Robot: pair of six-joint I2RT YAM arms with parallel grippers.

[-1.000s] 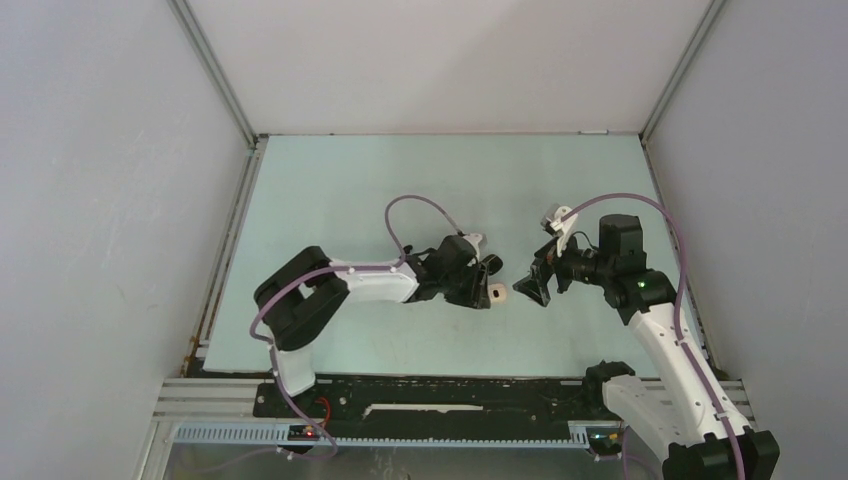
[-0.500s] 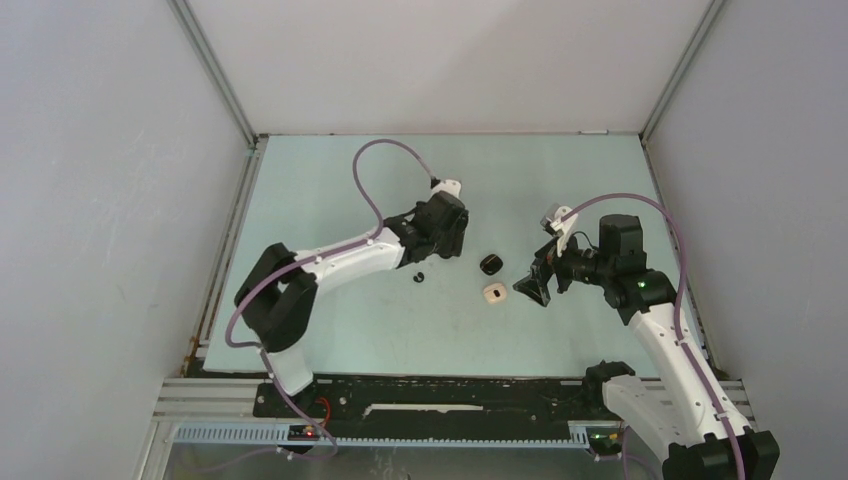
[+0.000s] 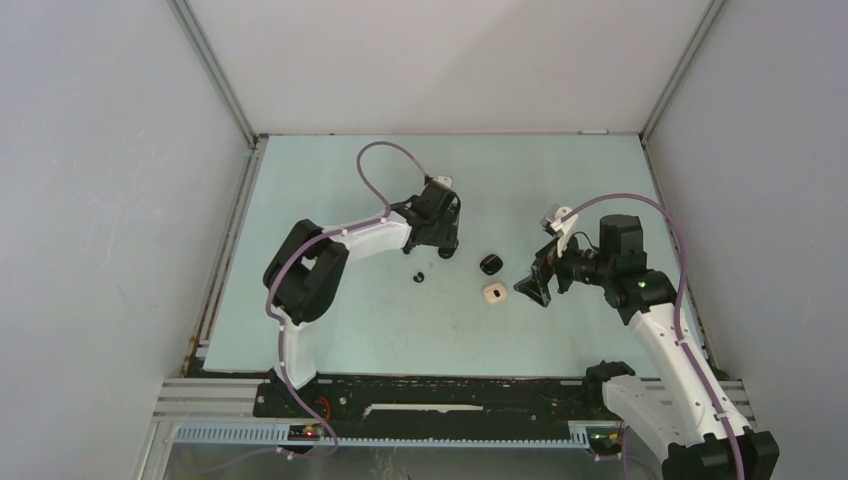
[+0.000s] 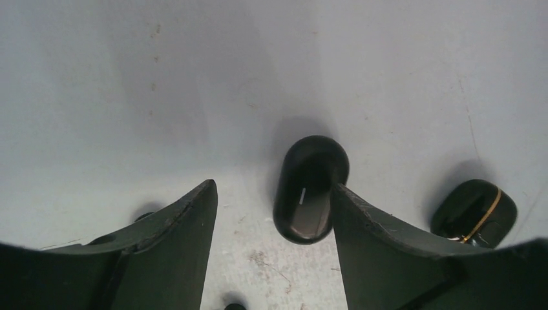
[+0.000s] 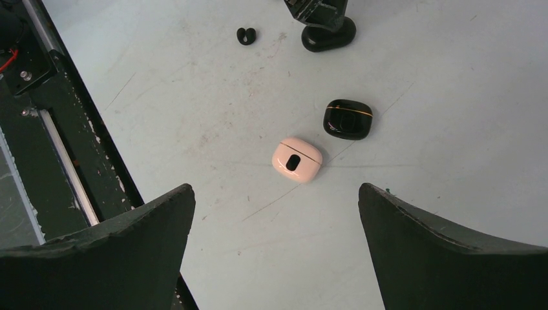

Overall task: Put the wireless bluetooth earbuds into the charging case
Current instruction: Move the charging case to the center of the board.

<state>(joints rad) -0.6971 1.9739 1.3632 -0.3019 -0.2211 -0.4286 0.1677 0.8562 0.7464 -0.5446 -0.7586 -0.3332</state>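
My left gripper [image 4: 273, 188] has its fingers spread around a black oblong case [image 4: 310, 190] lying flat on the table [image 3: 330, 180]. One finger looks to touch the case's side and the other stands off, so nothing is pinched. My right gripper [image 5: 274, 188] is spread wide and empty, hovering just right of the pale case [image 5: 297, 159], which I'll use as my reference.

The earbuds I can find are two tiny black ones, loose on the table left of the pale case. The oblong case sits beyond and left of the pale case. A gold-lined black case [image 5: 347, 119] sits just beyond it.

My worries from here:
- Closing off-centre would shove the smooth oblong case sideways, or squirt it out toward the earbuds.
- Every case I can see looks shut, so a bud brought over now would have nowhere to go.
- Each bud is so small that a slightly misplaced pinch could flick it away.
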